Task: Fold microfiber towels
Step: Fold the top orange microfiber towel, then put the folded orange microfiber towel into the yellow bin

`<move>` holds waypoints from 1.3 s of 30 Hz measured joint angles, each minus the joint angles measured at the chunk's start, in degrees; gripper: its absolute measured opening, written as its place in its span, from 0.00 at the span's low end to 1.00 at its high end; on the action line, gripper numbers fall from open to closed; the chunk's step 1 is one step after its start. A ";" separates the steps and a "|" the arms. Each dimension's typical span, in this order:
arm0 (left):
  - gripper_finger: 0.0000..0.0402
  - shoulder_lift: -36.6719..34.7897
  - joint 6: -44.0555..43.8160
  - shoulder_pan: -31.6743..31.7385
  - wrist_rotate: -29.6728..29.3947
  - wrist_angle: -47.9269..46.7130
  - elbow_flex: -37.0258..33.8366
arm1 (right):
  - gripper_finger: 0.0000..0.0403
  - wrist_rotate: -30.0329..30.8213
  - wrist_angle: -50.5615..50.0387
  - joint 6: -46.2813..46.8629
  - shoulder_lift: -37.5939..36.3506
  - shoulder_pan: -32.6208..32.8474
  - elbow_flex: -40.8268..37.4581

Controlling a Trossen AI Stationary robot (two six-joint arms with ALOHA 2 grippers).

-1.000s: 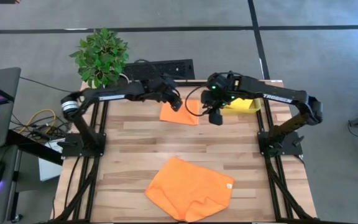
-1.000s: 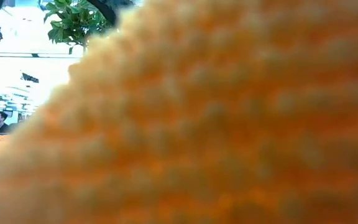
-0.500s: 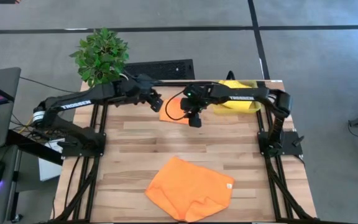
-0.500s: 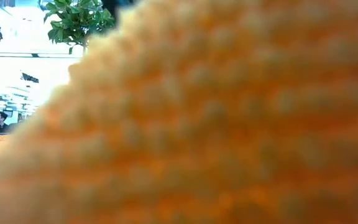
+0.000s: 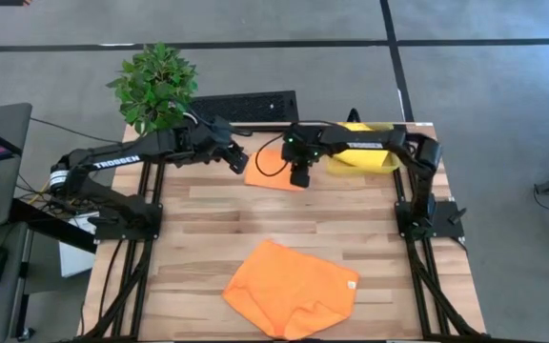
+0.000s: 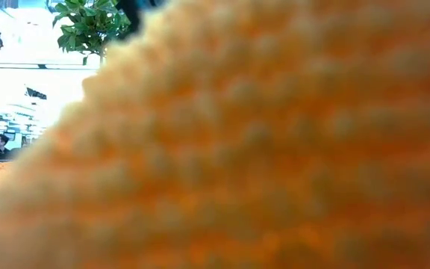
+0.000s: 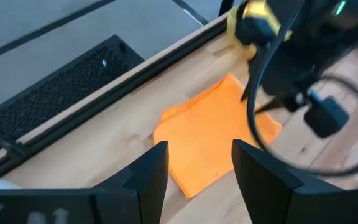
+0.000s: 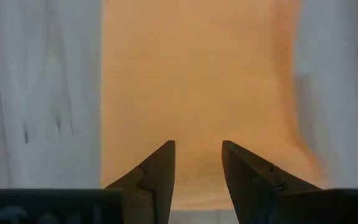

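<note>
A small folded orange towel [image 5: 267,173] lies flat at the table's far middle; it also shows in the left wrist view [image 7: 213,134] and the right wrist view [image 8: 197,81]. A larger, loosely spread orange towel [image 5: 292,289] lies at the near edge and fills the low view [image 6: 275,149]. My right gripper [image 5: 299,177] [image 8: 197,163] is open, pointing down over the folded towel's right part. My left gripper [image 5: 239,158] [image 7: 197,165] is open and empty just left of the folded towel. The pink towel does not show; yellow cloth shows in the bin. My right gripper stands open over the folded orange towel, fingers pointing down. I cannot tell whether its fingertips [image 8: 166,155] touch the cloth.
A translucent yellow bin [image 5: 365,157] stands at the far right, close behind my right arm. A potted plant [image 5: 157,86] stands at the far left corner. A black grille [image 5: 246,105] lies beyond the far edge. Bare wood [image 5: 208,214] lies between the two towels.
My left gripper has drawn back from the folded towel toward the table's left edge. My right gripper has gone toward the table's left edge and now stands over the folded towel. Both towels have stayed where they were.
</note>
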 joint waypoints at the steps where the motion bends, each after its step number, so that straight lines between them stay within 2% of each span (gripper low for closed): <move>1: 0.42 0.01 -0.15 -0.01 -0.07 -0.07 -0.16 | 0.38 0.17 -0.05 0.23 -0.48 -0.40 0.00; 4: 0.42 0.00 -0.24 -0.01 -0.13 0.05 -0.27 | 0.38 -1.31 -1.95 -2.58 -2.31 -0.43 0.00; 10: 0.42 0.00 0.39 -0.01 -0.24 0.03 -0.31 | 0.38 -4.08 -8.80 -20.41 -3.92 4.59 -0.07; 15: 0.42 0.00 0.48 -0.03 -0.22 0.03 -0.33 | 0.38 -3.31 -5.44 -27.04 -3.96 7.74 -1.83; 23: 0.42 0.00 0.48 -0.03 -0.20 0.03 -0.34 | 0.38 -3.19 0.38 -22.63 -3.88 7.92 -4.36; 28: 0.42 0.00 0.48 -0.03 -0.20 0.14 -0.34 | 0.38 -3.80 8.24 -19.87 -3.93 8.27 -7.76; 35: 0.42 0.00 0.47 -0.05 -0.17 0.14 -0.34 | 0.38 0.32 11.96 -19.57 -3.93 7.85 -11.39; 39: 0.42 0.00 0.48 -0.05 -0.13 0.14 -0.34 | 0.38 0.70 12.70 -19.58 -3.93 7.74 -12.97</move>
